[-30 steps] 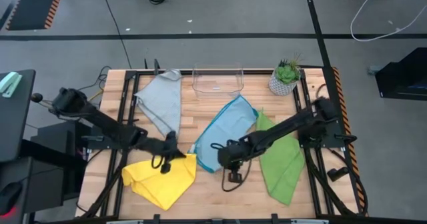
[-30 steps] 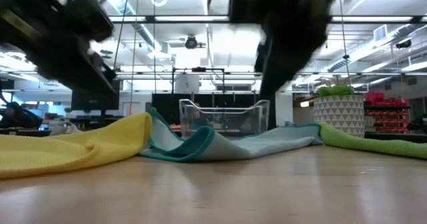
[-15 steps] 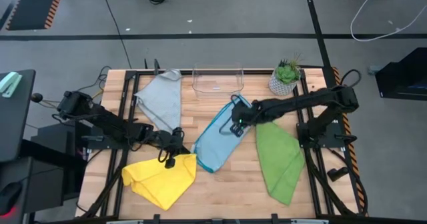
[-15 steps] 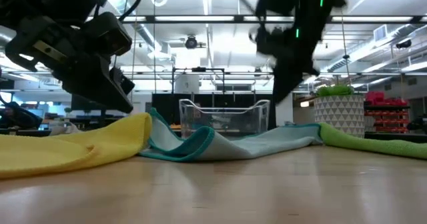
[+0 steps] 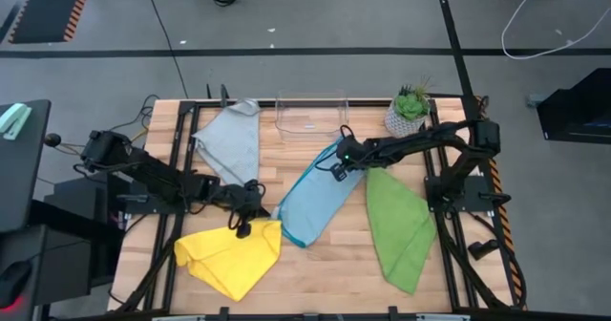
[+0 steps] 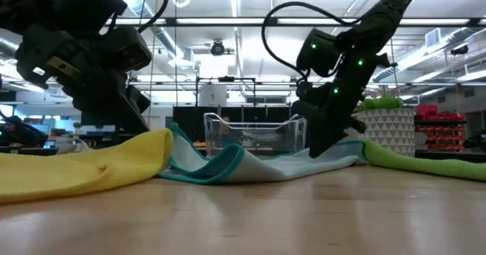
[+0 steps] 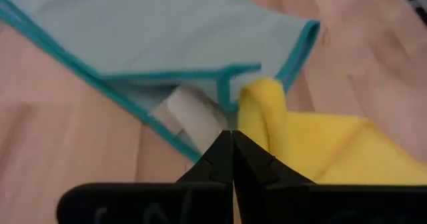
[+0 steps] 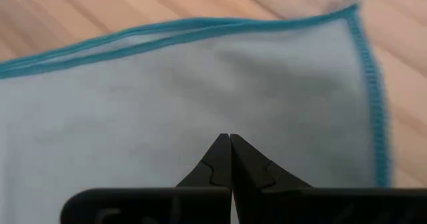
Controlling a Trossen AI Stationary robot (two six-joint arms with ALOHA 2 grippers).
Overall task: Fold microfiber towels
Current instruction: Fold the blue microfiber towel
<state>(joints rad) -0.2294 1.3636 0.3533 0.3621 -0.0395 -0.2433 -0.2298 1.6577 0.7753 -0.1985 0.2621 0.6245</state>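
Observation:
Four microfiber towels lie on the wooden table: grey [image 5: 229,144] at the far left, light blue [image 5: 320,197] in the middle, green [image 5: 399,221] at the right, yellow [image 5: 229,254] at the near left. My left gripper [image 5: 256,209] is shut, its tip at the place where the yellow towel's corner [image 7: 263,101] meets the light blue towel's folded-under near corner [image 7: 227,84]. My right gripper [image 5: 336,168] is shut over the light blue towel, close to its far right corner [image 8: 353,14]. My left gripper: I cannot tell whether its shut fingertips [image 7: 231,141] touch the yellow or the light blue towel. My right gripper slants down from the table's right side, and its shut fingertips [image 6: 315,150] reach the flat top of the light blue towel [image 8: 230,117] a little inside the far right corner. No cloth shows between the fingers.
A clear plastic container [image 5: 310,114] stands at the far edge, with a small potted plant [image 5: 409,111] to its right. Bare wood lies along the near edge between the yellow and green towels.
My right gripper has swept from the near end of the light blue towel toward the table's far edge, turning as it went, and has come down at the towel's far right corner. My left gripper has shifted slightly toward the light blue towel. The towels lie as before.

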